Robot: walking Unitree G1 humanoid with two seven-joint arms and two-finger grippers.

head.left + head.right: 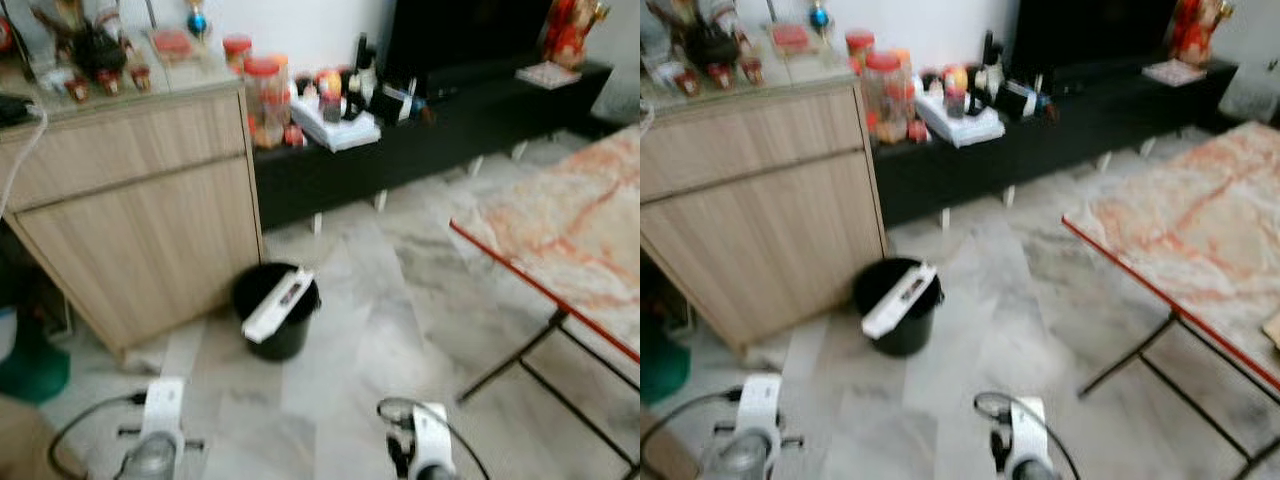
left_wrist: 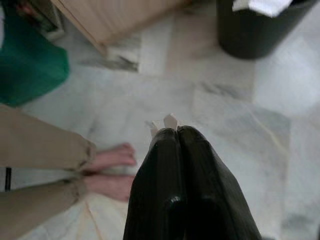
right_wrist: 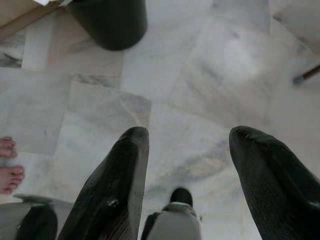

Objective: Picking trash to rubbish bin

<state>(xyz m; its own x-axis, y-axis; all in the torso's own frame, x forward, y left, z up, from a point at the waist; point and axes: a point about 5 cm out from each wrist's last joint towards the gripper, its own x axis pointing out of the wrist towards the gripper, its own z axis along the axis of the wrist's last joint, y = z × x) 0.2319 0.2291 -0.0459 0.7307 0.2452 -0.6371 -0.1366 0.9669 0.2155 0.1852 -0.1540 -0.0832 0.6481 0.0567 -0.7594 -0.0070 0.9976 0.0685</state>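
Note:
A black rubbish bin (image 1: 285, 330) stands on the marble floor beside the wooden cabinet. A flat white piece of packaging (image 1: 278, 305) leans out over its rim. My left gripper (image 2: 176, 131) hangs low over the floor, a short way from the bin (image 2: 255, 30). It is shut on a small white scrap (image 2: 170, 120) that pokes out at the tips. My right gripper (image 3: 190, 132) is open with nothing between its fingers (image 3: 122, 185), above bare floor, and the bin (image 3: 110, 22) lies ahead of it. Both silver wrists (image 1: 155, 430) show at the bottom of the eye views.
A wooden cabinet (image 1: 140, 220) with clutter on top stands at the left. A low black bench (image 1: 450, 120) with jars runs along the wall. A folding table (image 1: 570, 240) with a red edge and thin legs is at the right. A person's bare feet (image 2: 112, 170) are near my left arm, and something green (image 1: 30, 365) is nearby.

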